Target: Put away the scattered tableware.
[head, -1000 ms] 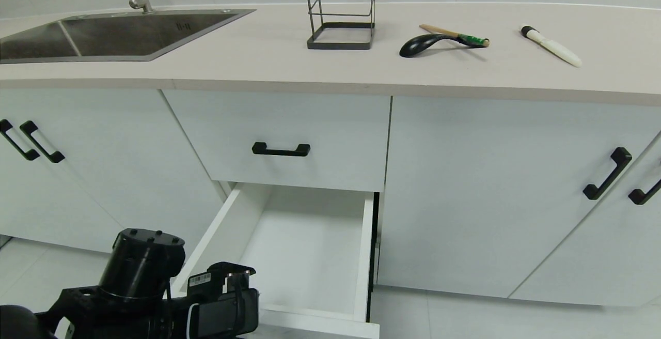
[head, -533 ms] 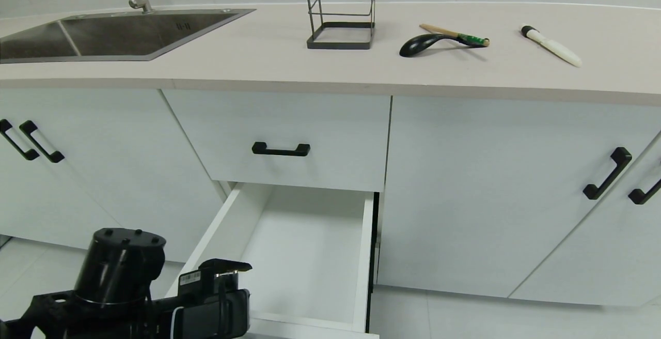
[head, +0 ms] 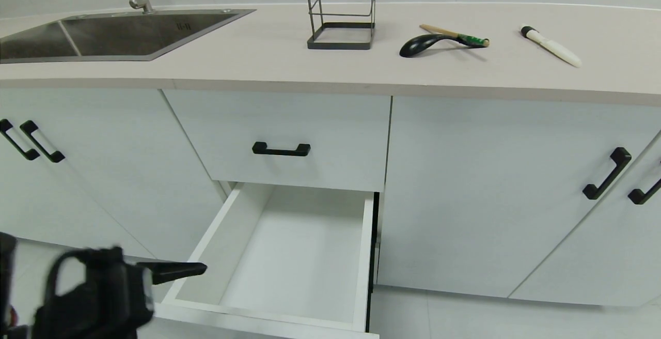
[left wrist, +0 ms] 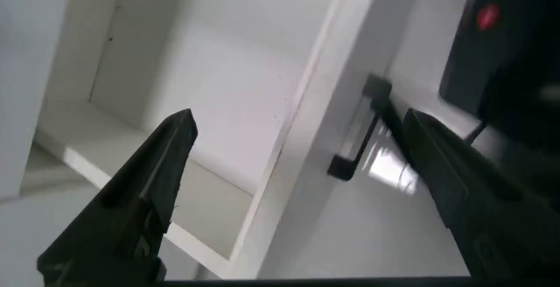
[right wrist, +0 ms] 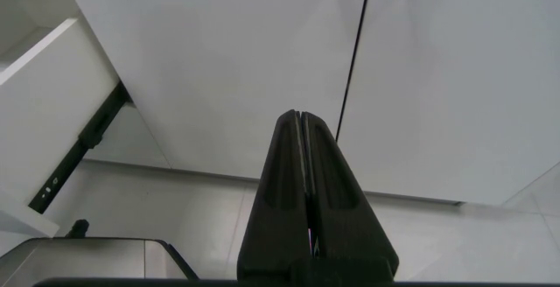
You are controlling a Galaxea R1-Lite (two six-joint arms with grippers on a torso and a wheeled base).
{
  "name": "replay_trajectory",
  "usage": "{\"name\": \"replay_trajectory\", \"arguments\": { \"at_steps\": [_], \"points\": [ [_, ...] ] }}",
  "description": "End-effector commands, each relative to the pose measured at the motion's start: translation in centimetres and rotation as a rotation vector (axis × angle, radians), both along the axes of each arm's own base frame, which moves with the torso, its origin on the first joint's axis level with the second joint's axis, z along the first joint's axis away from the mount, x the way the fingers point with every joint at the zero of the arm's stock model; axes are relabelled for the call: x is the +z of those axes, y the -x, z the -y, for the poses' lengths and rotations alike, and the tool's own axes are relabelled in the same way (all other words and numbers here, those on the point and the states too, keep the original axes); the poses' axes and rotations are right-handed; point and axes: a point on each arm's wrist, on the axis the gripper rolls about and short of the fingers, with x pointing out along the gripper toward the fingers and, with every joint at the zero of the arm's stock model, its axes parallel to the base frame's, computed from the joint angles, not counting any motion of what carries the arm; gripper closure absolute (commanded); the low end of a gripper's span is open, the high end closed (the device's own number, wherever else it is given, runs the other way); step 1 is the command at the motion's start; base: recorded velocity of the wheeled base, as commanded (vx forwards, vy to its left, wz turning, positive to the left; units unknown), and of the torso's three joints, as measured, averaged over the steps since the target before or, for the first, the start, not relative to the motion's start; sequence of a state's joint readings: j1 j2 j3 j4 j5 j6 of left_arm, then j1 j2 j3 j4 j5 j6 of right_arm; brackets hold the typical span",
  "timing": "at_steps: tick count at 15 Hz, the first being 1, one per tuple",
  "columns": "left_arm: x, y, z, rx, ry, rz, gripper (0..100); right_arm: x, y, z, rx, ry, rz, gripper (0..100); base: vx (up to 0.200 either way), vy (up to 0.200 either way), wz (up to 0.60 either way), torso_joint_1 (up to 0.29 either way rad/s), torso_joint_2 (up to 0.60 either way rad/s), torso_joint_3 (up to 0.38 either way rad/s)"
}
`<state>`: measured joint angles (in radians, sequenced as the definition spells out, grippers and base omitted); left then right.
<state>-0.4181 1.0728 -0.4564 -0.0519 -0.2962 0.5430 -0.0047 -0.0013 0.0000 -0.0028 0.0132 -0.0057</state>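
On the counter lie a black spoon [head: 421, 44], a wooden stick with a green band [head: 454, 34] resting on the spoon's handle, and a white utensil with a black tip [head: 551, 46]. The lower drawer [head: 364, 256] stands pulled out with nothing in it. My left gripper [left wrist: 297, 122] is open, low at the drawer's front left corner, with the drawer's black handle [left wrist: 357, 138] between its fingers but apart from them. One of its fingers [head: 173, 272] points at the drawer's left wall. My right gripper [right wrist: 302, 121] is shut on nothing, facing the white cabinet doors [right wrist: 262, 68].
A black wire rack [head: 341, 11] stands at the middle back of the counter [head: 258, 60]. A steel sink [head: 119, 31] with a tap is at the left. Closed upper drawer [head: 281, 149] and cabinet doors with black handles [head: 607, 173] flank the open drawer.
My left arm has drawn back to the left and higher, away from the drawer's front edge. The tableware on the counter has not moved.
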Motion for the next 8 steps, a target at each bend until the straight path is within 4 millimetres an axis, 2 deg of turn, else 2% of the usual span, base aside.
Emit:
{"name": "replay_trajectory", "arguments": {
  "at_steps": [1, 2, 4, 5, 6, 8],
  "points": [
    [5.4, 3.2, -1.4, 0.113, 0.390, 0.055, 0, 0.0, 0.0, 0.0, 0.001, 0.000, -0.001, 100, 0.000, 0.000, 0.00, 0.000, 0.00, 0.000],
    [5.7, 3.5, -1.5, 0.141, 0.498, 0.042, 0, 0.0, 0.0, 0.0, 0.001, 0.000, -0.001, 100, 0.000, 0.000, 0.00, 0.000, 0.00, 0.000],
    [4.9, 4.3, -2.0, 0.166, 0.616, 0.102, 0, 0.0, 0.0, 0.0, 0.001, 0.002, -0.001, 100, 0.000, 0.000, 0.00, 0.000, 0.00, 0.000],
    [4.1, 4.8, -2.4, 0.196, 0.636, 0.178, 0, 0.0, 0.0, 0.0, 0.004, 0.002, -0.001, 100, 0.000, 0.000, 0.00, 0.000, 0.00, 0.000],
    [2.7, 6.0, -3.3, 0.245, 0.636, 0.334, 0, 0.0, 0.0, 0.0, 0.004, 0.002, -0.001, 100, 0.000, 0.000, 0.00, 0.000, 0.00, 0.000],
    [1.1, 8.5, -4.6, 0.345, 0.646, 0.493, 0, 0.0, 0.0, 0.0, 0.005, 0.003, -0.001, 100, 0.000, 0.000, 0.00, 0.000, 0.00, 0.000]
  ]
}}
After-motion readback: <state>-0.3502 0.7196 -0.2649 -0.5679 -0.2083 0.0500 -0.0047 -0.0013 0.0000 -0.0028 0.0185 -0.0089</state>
